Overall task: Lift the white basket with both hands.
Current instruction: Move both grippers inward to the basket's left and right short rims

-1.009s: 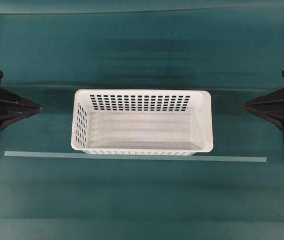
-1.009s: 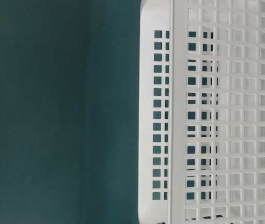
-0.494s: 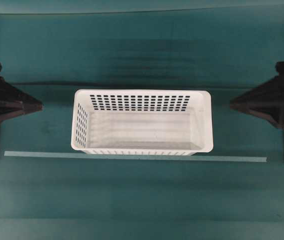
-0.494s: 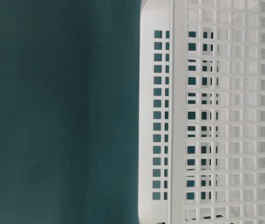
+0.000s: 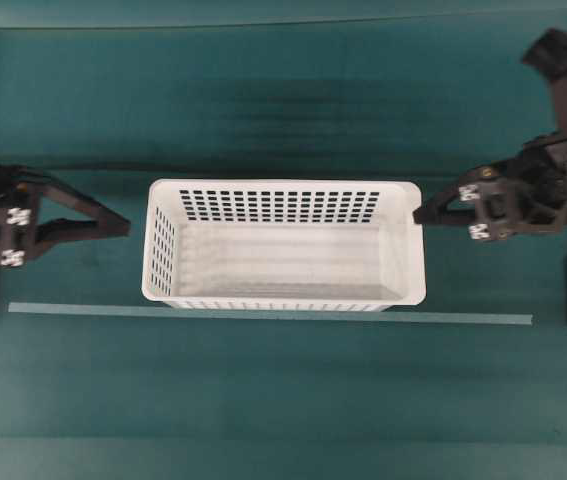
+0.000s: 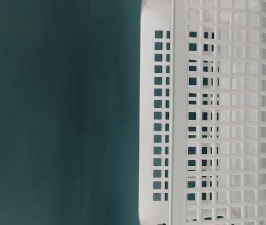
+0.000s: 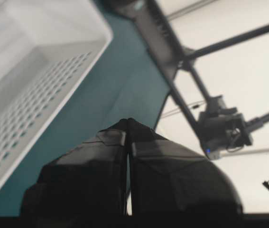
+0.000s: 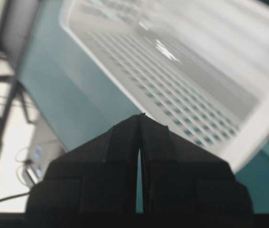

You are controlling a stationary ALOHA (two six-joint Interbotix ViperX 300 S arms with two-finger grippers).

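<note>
The white basket (image 5: 283,245) sits mid-table, its long axis running left to right, so each short end wall faces one arm. The right gripper (image 5: 421,214) points inward with its tip at the basket's right rim, touching or nearly so; the left gripper (image 5: 123,228) is just short of the left wall. Both pairs of jaws are pressed together, holding nothing.
</note>
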